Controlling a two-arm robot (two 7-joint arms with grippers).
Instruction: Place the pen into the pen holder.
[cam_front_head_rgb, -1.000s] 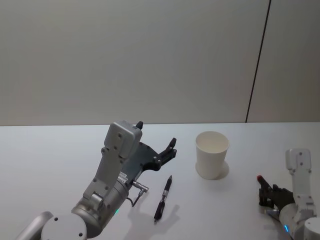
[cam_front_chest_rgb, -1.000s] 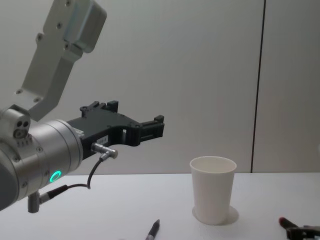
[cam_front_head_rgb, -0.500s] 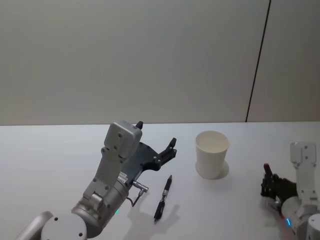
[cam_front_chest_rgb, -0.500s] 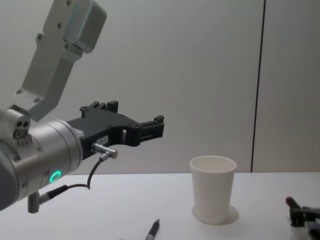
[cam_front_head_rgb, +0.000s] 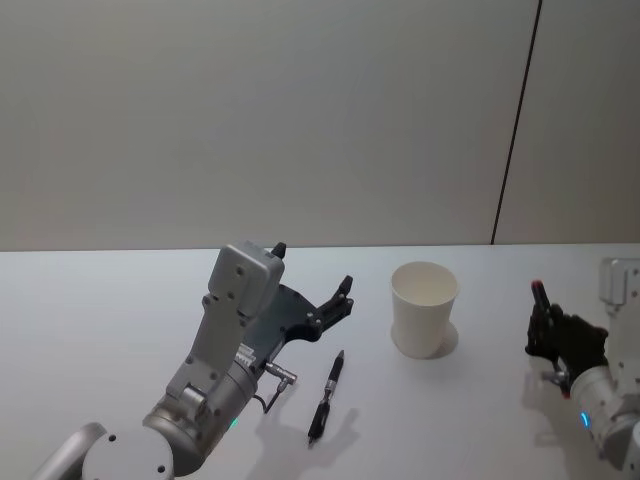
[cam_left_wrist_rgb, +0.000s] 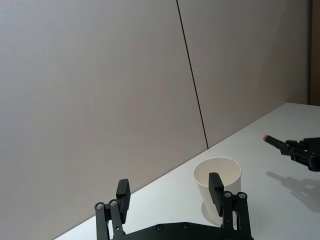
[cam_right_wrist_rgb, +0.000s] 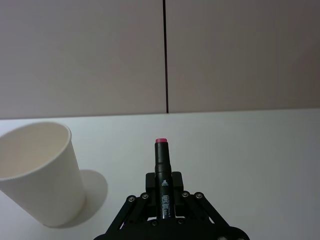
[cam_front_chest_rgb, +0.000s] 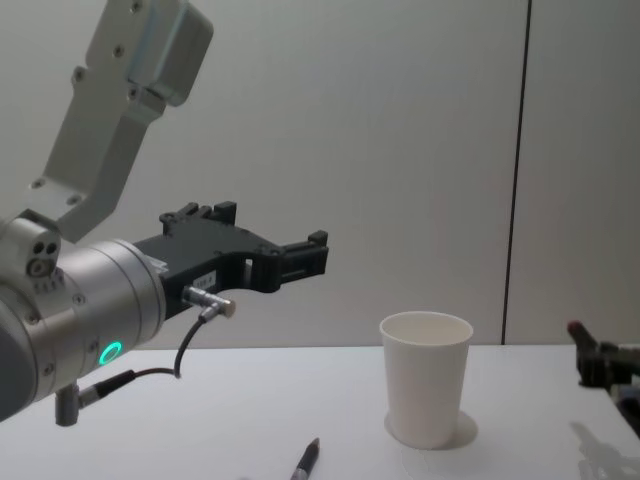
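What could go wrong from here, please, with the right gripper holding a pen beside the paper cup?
The pen holder is a free-standing paper cup; if the pen in the right gripper catches its rim, it may tip. The pen points forward, not down, so it probably needs tilting, and could slip. A second pen lies near the open left gripper, perhaps overlooked.

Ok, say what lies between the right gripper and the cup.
Only bare table separates the cup from the right gripper holding the red-tipped pen, in the head view.
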